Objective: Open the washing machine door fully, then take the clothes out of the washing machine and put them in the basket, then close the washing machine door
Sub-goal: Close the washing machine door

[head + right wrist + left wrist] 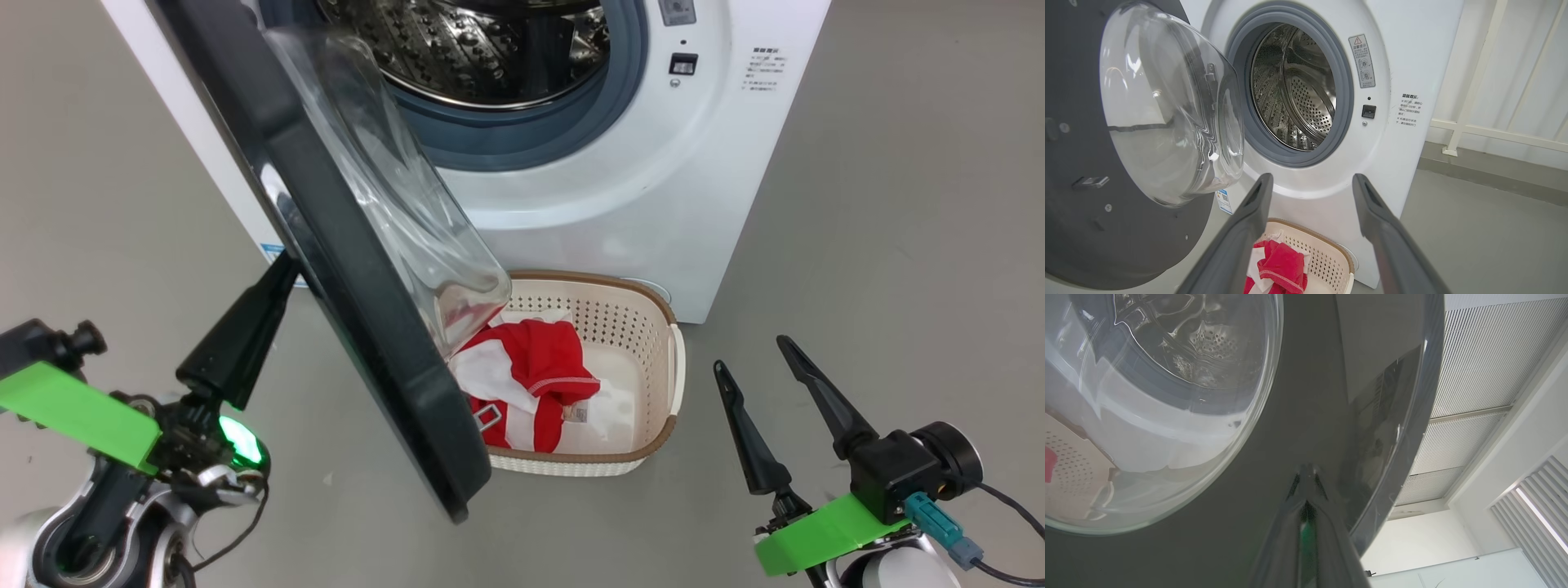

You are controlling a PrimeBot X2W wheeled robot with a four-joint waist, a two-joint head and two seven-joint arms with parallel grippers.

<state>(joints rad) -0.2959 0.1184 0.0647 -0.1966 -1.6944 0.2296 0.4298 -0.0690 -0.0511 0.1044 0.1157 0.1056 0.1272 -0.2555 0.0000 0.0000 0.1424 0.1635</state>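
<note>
Plainly, the washing machine door [318, 261] stands half swung, and the left gripper [279, 273] is pinched shut on nothing, its tips against the door's glossy outer face. They could skid off that face and leave the door unlatched. The door's lower edge may also clip the basket [612, 322], which sits just before the washing machine [620, 204] with the clothes [547, 359] in it. The right gripper [751, 355] hangs wide open and empty near the basket. The door hides the basket's left end, and the near floor of the drum [1298, 94] lies behind its ring, so 1 stray cloth could remain
</note>
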